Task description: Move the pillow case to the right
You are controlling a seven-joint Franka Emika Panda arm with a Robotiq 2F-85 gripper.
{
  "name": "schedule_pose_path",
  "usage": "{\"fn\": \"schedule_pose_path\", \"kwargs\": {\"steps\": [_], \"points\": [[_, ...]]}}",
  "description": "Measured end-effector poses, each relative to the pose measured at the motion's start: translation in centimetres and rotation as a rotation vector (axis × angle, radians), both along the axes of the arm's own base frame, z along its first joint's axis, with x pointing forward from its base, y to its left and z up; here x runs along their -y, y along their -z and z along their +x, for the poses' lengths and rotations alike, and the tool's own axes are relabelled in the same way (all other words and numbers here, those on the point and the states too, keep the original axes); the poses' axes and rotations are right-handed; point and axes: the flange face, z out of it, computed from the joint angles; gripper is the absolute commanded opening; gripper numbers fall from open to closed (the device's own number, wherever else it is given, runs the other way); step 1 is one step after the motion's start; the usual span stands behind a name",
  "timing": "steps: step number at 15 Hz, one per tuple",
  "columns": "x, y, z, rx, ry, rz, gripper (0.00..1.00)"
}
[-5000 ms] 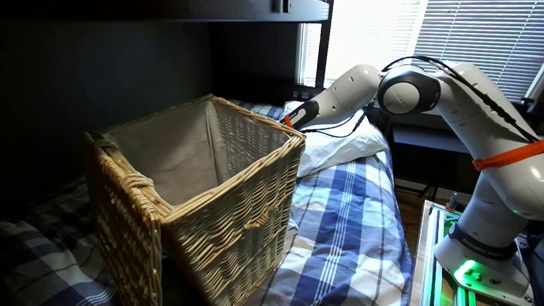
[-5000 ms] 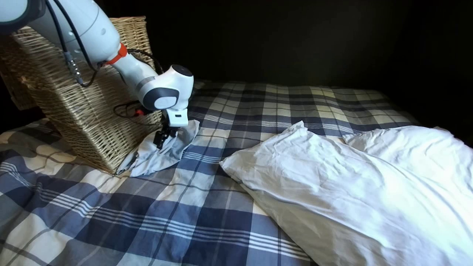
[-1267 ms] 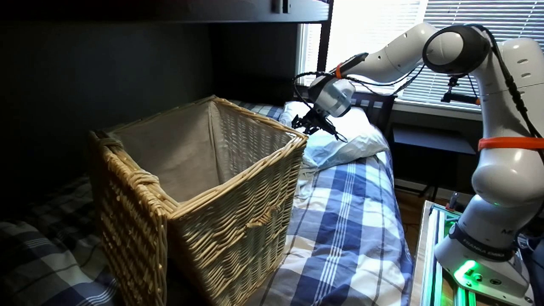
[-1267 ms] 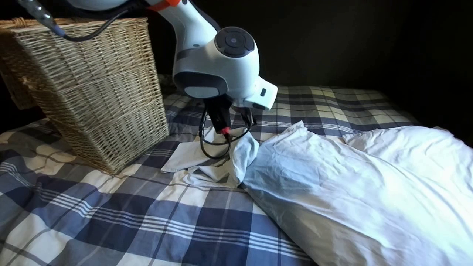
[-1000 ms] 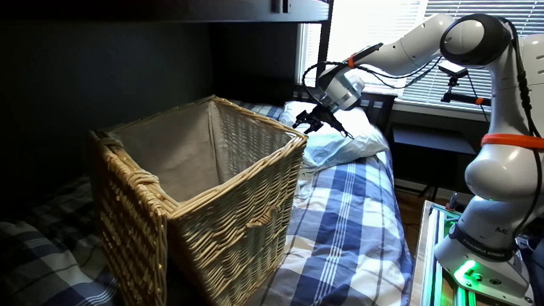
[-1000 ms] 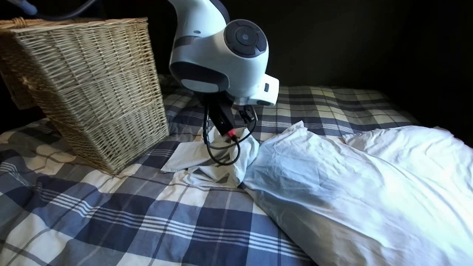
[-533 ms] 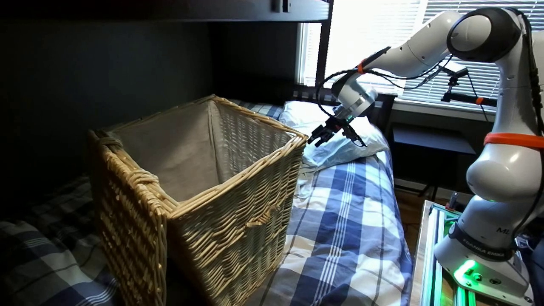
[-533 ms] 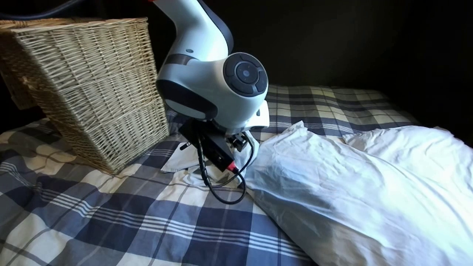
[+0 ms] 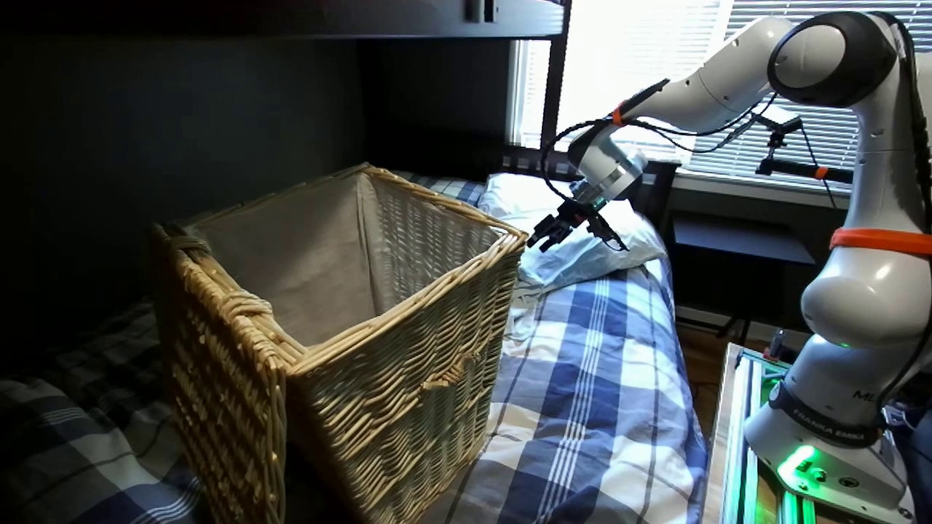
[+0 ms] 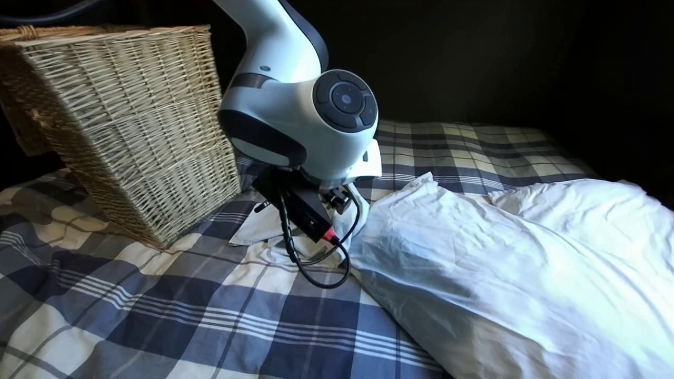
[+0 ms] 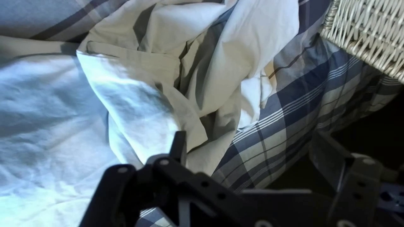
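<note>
The pillow case is a crumpled off-white cloth (image 10: 260, 223) on the plaid bed, between the wicker basket and the large white pillow. Its right side lies against the pillow's near corner. In the wrist view the cloth (image 11: 244, 52) lies in loose folds in the upper middle. My gripper (image 9: 545, 241) is above the bed near the basket's corner. In the wrist view my gripper (image 11: 252, 151) has its two fingers wide apart with nothing between them, above the case's edge and the plaid cover. In an exterior view the wrist and camera hide part of the case and most of the gripper.
The tall open wicker basket (image 9: 408, 407) stands on the bed, also in an exterior view at left (image 10: 142, 131). The large white pillow (image 10: 489, 263) lies to the right. A dark bunk rail (image 9: 291, 18) runs overhead. A loose cable (image 10: 321, 284) hangs from the wrist.
Five seconds ago the gripper was down at the case beside the basket. The case now lies further right, against the pillow. The gripper has lifted, drawn back towards the base and tilted.
</note>
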Motion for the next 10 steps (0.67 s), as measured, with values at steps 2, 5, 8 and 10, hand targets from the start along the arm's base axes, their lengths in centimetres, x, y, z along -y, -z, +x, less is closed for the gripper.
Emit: {"fn": "schedule_pose_path", "kwargs": {"steps": [2,5,8,10], "points": [[0.2,-0.2,0.1,0.003,-0.011,-0.034,1.00],[-0.7,-2.4,0.6,0.033,-0.034,-0.124,1.00],[-2.6,-5.9,0.6,0.072,-0.041,-0.260,1.00],[-4.1,-8.0,0.1,0.096,-0.039,-0.377,1.00]]}}
